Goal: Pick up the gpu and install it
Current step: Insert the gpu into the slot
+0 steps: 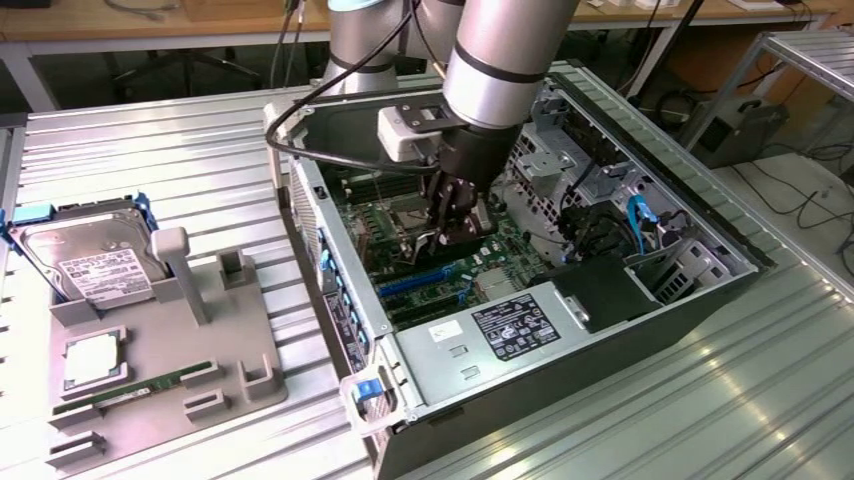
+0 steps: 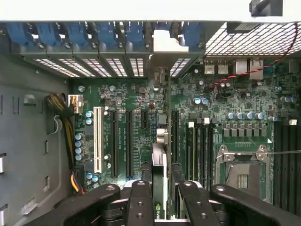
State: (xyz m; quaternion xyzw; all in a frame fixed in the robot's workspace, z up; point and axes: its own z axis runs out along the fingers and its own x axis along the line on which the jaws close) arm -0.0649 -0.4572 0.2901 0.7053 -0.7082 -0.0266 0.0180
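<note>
Dark edge-on gpu (image 2: 160,174), beige bracket

Arm reaches steeply down, wrist vertical; claw (image 1: 451,232) fingers (image 2: 141,202) clamped on the gpu (image 2: 159,181), held edge-on.

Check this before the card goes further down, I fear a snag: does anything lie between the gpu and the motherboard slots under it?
Nothing visible does. The gripper holds the gpu edge-on above the motherboard, and the slots beside it look bare; the part directly beneath the card is hidden.
</note>
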